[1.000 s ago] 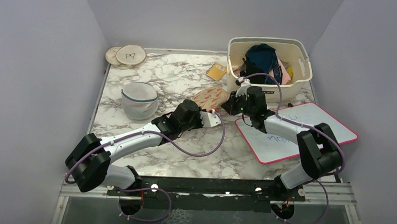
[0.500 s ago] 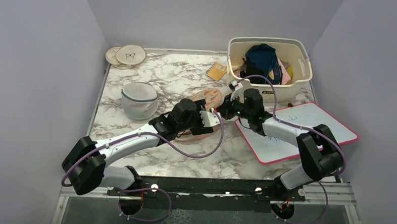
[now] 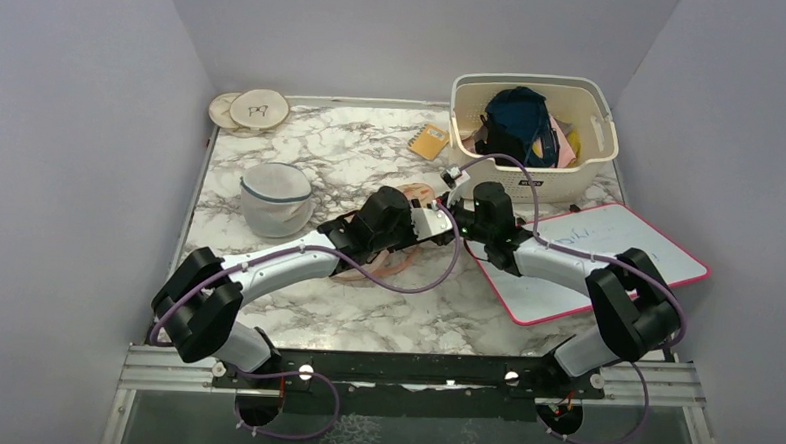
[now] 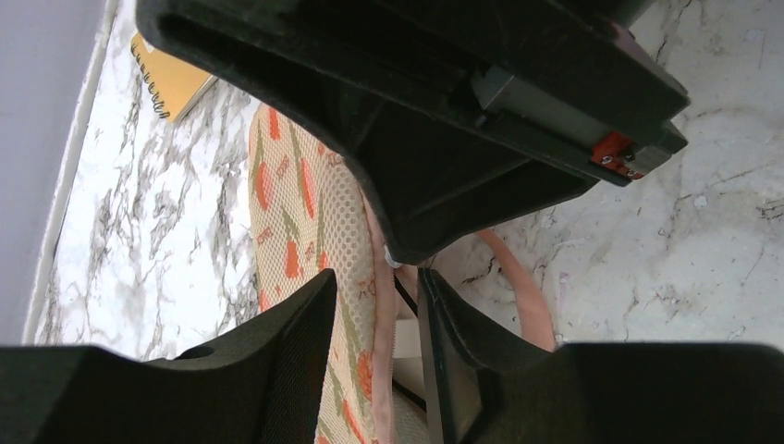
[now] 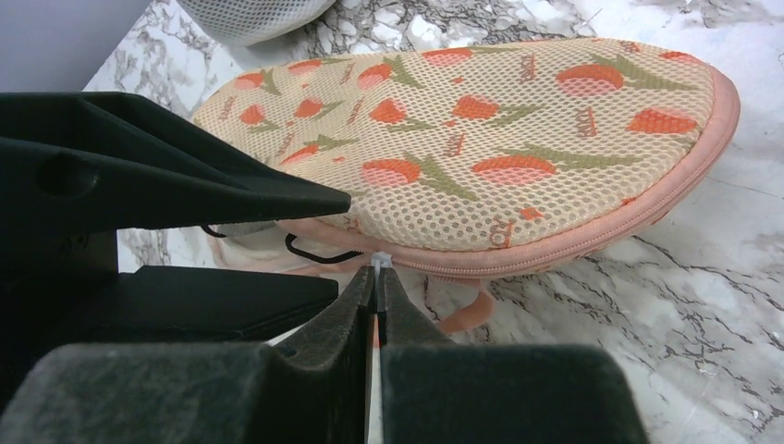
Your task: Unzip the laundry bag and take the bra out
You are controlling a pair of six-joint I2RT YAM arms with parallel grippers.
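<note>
At mid-table, just in front of the basket (image 3: pixel 535 88), both of my grippers meet on the laundry bag (image 5: pixel 481 139).

I have the left gripper (image 4: pixel 377 282) part open around the bag's pink edging, as far as its wrist view shows. I judge it is there to anchor the fabric so the zip has something to pull against. The right gripper (image 5: pixel 379 277) has its fingers pressed tight together on the small white zipper pull (image 5: pixel 380 263), right at the seam. The bag is held up off the marble by its zip edge, printed side up, with a thin black loop and pale fabric showing under its near edge. Both arms reach forward and bend inward, wrists low and almost nose to nose over the bag. The right arm comes in from above the whiteboard (image 3: pixel 608 241), pointing across the seam.
</note>
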